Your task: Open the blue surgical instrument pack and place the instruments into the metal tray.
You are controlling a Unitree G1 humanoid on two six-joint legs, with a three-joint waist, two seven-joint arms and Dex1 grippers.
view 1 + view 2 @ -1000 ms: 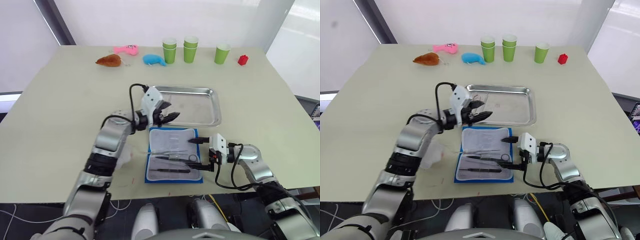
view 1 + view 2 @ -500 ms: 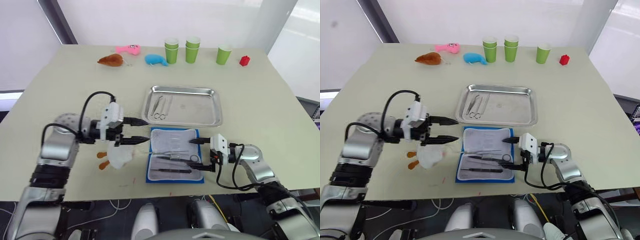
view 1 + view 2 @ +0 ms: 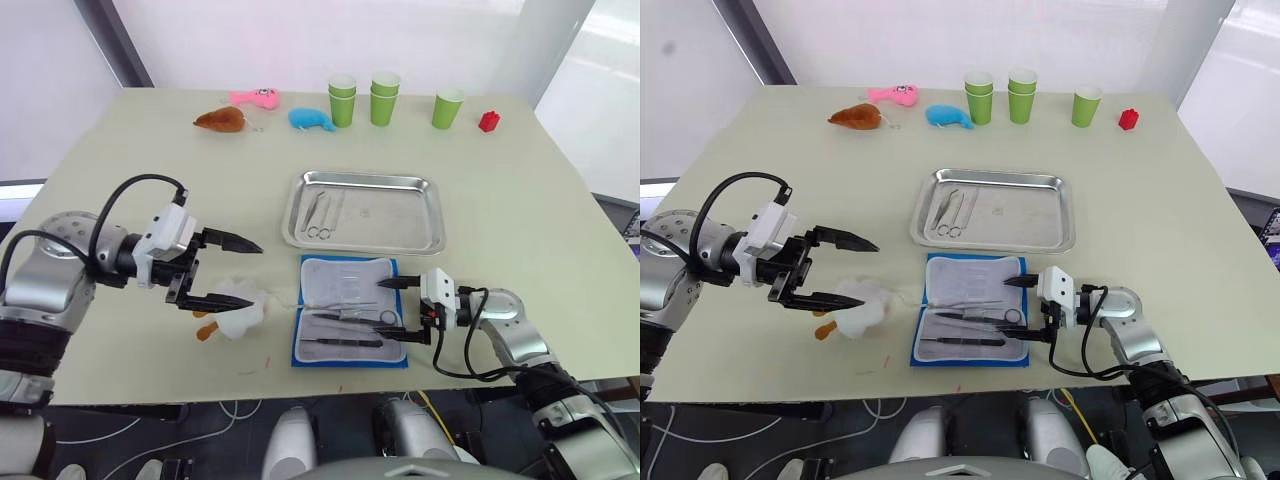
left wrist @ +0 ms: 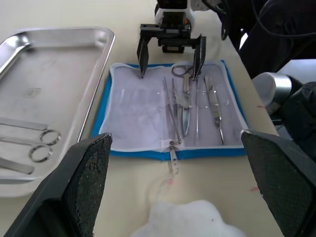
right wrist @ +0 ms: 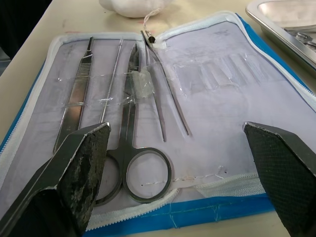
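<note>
The blue surgical instrument pack (image 3: 348,312) lies open near the table's front edge, pale lining up. Several instruments (image 5: 133,106) rest in it: scissors, forceps and thin probes. Just beyond it stands the metal tray (image 3: 400,215), with a few instruments (image 3: 321,213) at its left end. My right gripper (image 3: 396,311) is open at the pack's right edge, its fingers low over the lining with nothing between them. My left gripper (image 3: 254,273) hangs open and empty left of the pack, above the table.
A white plush toy (image 3: 238,314) with orange feet lies beside the pack, under my left gripper. Along the far edge stand green cups (image 3: 383,98), a red block (image 3: 487,121), and pink (image 3: 252,98), blue (image 3: 310,120) and brown (image 3: 220,121) toys.
My left gripper has pulled back from over the tray's left end to the left of the pack, still open. The tray's instruments and the white plush toy have come into view. The right arm has not moved.
</note>
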